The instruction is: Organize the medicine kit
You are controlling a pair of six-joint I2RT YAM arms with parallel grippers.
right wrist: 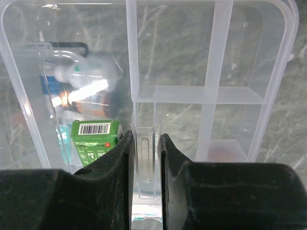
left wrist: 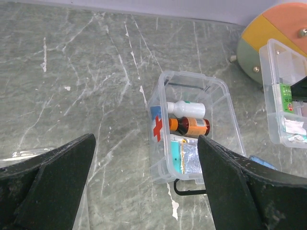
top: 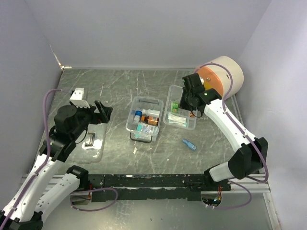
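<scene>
Right pincer (right wrist: 145,139) first: its jaws are pinched almost together on a thin clear upright tab at the middle of the divided tray (right wrist: 211,93), a firm hold on the plastic. A green carton (right wrist: 95,139) with a barcode sits in the tray compartment just left of the fingers. From above, the tray is just right of the medicine kit box (left wrist: 188,76), near the middle of the grey marbled worktop (top: 120,86); the tray hangs clear of the worktop.

Over to the left pincer (left wrist: 145,139): jaws spread as wide as they go, nothing between them, hovering left of the box and pointed toward it. The box stands with its top uncovered, a red cross on its left side, and holds a white bottle (left wrist: 186,109), an amber bottle (left wrist: 191,127) and a foil packet (left wrist: 191,160). The clear lid (top: 91,143) lies flat near the left arm. Behind the right arm, a cream cylinder (top: 221,74) with an orange face; a small blue item (top: 189,144) lies alone, nearer the arm bases than the tray.
</scene>
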